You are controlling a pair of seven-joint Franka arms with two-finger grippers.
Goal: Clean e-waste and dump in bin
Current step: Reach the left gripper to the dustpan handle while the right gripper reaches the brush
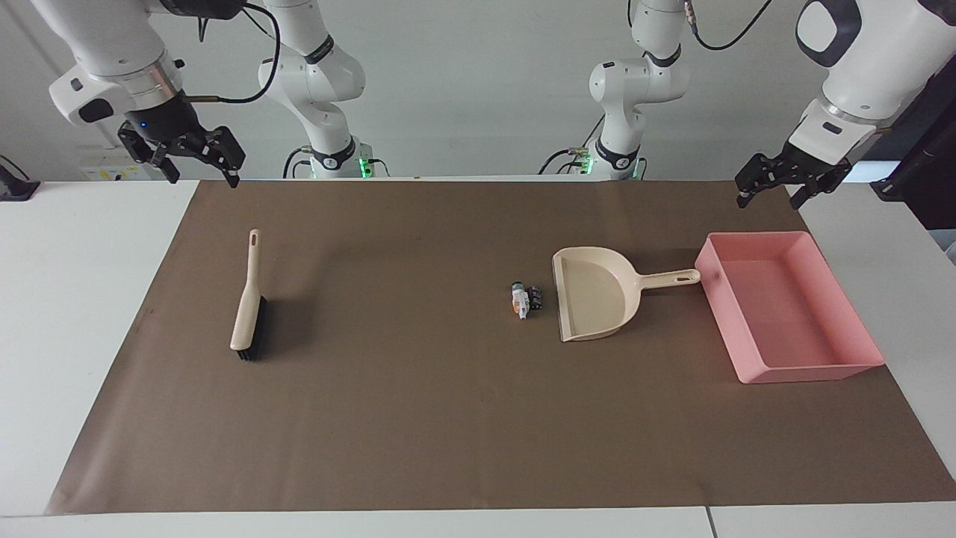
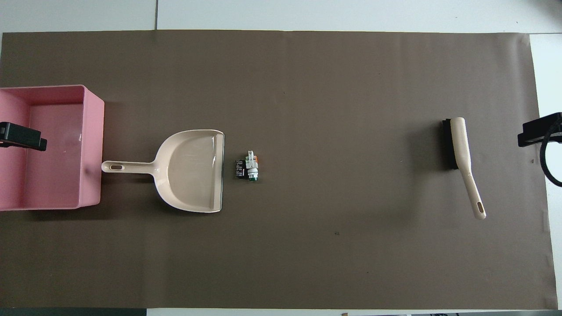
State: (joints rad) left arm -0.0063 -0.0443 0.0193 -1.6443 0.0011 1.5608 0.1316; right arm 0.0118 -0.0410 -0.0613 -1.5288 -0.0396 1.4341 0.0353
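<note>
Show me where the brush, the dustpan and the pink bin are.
brush (image 1: 246, 310): facing view, beige back above the bristles.
dustpan (image 1: 594, 299): facing view, inside of the pan.
pink bin (image 2: 93, 145): overhead view, side wall.

Bright, even light from above; soft short shadows fall beside the brush (image 1: 249, 302) and bin (image 1: 792, 308). Both views look sharp, with perhaps slight glare on the dustpan (image 2: 193, 169).

- E-waste (image 1: 526, 300) lies just beside the dustpan's (image 1: 594, 295) mouth.
- The dustpan handle reaches the bin (image 1: 784, 366).
- The brush (image 1: 247, 302) lies well apart, toward the right arm's end.
</note>
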